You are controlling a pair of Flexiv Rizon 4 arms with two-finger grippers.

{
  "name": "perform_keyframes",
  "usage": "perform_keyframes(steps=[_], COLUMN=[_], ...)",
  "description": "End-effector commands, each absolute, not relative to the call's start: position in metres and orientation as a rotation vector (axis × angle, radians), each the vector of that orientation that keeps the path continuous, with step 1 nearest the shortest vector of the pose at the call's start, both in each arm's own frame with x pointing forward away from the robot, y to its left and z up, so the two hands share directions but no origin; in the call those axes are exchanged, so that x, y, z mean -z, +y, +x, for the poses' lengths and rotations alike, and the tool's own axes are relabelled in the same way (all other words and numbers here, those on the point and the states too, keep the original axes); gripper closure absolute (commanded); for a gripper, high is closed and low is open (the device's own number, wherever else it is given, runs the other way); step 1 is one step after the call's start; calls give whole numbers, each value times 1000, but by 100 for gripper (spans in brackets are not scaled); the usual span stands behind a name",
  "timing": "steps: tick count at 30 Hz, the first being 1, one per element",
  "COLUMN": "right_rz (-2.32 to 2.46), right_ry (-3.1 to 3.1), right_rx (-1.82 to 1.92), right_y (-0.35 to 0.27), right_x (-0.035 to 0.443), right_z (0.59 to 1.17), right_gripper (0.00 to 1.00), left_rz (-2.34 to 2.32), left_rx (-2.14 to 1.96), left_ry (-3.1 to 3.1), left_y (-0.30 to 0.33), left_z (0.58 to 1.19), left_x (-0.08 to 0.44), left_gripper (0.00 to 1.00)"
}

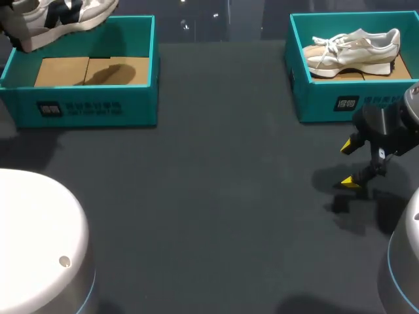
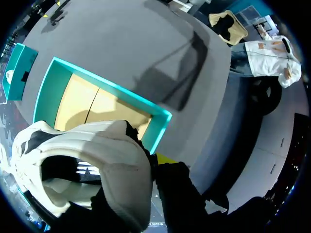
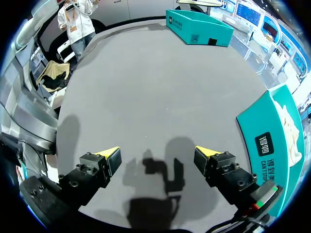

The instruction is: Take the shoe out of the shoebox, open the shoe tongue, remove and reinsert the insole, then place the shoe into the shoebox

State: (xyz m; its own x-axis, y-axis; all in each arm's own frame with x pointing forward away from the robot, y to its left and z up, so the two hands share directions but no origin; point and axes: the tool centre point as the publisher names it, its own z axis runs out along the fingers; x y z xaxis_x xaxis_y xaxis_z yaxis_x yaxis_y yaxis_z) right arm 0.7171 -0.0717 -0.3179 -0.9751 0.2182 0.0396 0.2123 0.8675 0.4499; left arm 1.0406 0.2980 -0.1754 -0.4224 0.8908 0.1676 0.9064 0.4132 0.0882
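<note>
A white and grey shoe (image 1: 62,16) hangs above the back left corner of the left teal shoebox (image 1: 88,108), whose cardboard floor is bare. In the left wrist view my left gripper (image 2: 151,164) is shut on that shoe (image 2: 82,170) at its heel collar, with the box (image 2: 163,121) below; only one yellow tip shows. A second beige and white shoe (image 1: 357,51) lies in the right teal shoebox (image 1: 347,101). My right gripper (image 1: 350,163) hovers low over the mat just in front of that box, open and holding nothing (image 3: 158,158).
The dark grey mat (image 1: 209,196) stretches between and in front of the two boxes. The right box's front wall (image 3: 269,145) stands close beside my right gripper. White rounded arm bases sit at the near left (image 1: 39,242) and near right (image 1: 402,261).
</note>
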Motion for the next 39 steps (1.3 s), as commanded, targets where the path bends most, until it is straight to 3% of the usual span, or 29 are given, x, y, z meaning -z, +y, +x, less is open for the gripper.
perform_keyframes(steps=[1, 9, 39], right_rz=[351, 351, 351], right_ry=[3022, 3022, 3022], right_rx=[-721, -721, -721], right_y=[-71, -71, -71], right_x=[318, 318, 318], right_z=[716, 716, 716], right_gripper=[0, 0, 0], left_rz=[-1864, -2143, -2141], left_rx=[302, 431, 386], left_ry=[-2405, -2178, -2070], left_y=[300, 308, 305], left_z=[1047, 1063, 1062], left_x=[180, 192, 263], left_gripper=[100, 100, 100])
